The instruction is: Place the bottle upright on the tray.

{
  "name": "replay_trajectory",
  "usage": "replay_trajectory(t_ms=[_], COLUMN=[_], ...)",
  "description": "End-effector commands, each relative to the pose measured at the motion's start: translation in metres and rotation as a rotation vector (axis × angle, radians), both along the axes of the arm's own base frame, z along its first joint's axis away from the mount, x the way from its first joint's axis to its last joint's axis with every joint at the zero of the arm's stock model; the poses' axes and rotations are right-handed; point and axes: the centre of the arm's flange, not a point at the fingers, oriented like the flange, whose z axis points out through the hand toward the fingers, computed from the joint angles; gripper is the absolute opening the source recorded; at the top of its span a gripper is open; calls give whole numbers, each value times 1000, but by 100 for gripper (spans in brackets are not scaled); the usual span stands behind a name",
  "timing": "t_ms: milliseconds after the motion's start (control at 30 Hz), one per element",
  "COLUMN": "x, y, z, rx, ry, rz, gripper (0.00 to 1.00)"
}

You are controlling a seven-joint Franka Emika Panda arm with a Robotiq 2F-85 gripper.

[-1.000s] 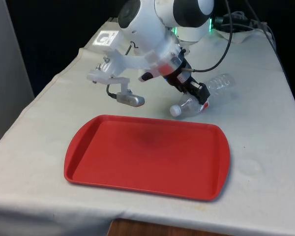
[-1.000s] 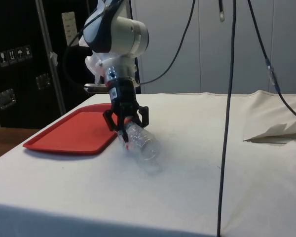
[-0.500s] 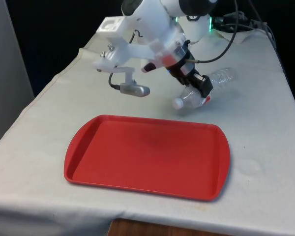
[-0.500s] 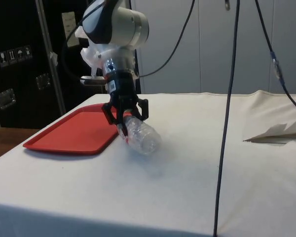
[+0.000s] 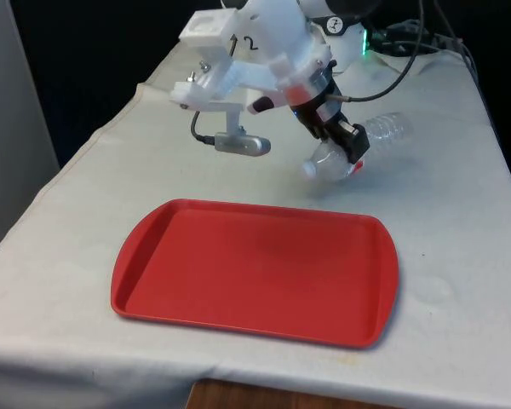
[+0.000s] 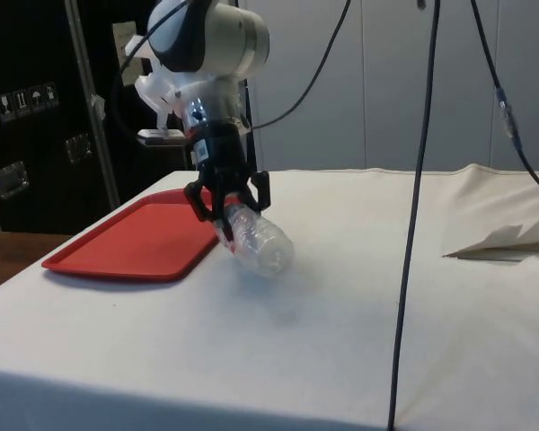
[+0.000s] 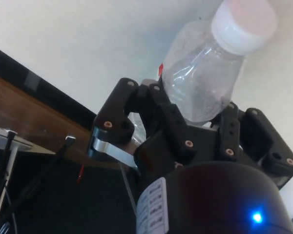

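Red tray [image 5: 255,273] lies flat near the counter's [image 5: 460,256] front edge, its bed open. Just beyond its far rim, the fingers [image 5: 345,145] clamp the clear bottle [image 5: 358,145], tilted cap-up, lifted higher off the cloth than before.

Tray [image 5: 255,273] lies on the worktop [image 5: 460,256] near its front edge. Bottle [image 5: 358,146] is beyond the tray's far edge, off the tray, tilted, cap end toward the tray, clear of the worktop in the side view. End effector [image 5: 347,153] sits around the bottle near its neck.
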Motion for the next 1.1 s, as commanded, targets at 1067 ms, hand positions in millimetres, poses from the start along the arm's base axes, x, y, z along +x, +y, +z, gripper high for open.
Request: replay_trajectory(t_ms=[1067], x=[-5], y=[17], z=[72], rx=[-106], ry=[-16], rz=[-56], gripper=[34])
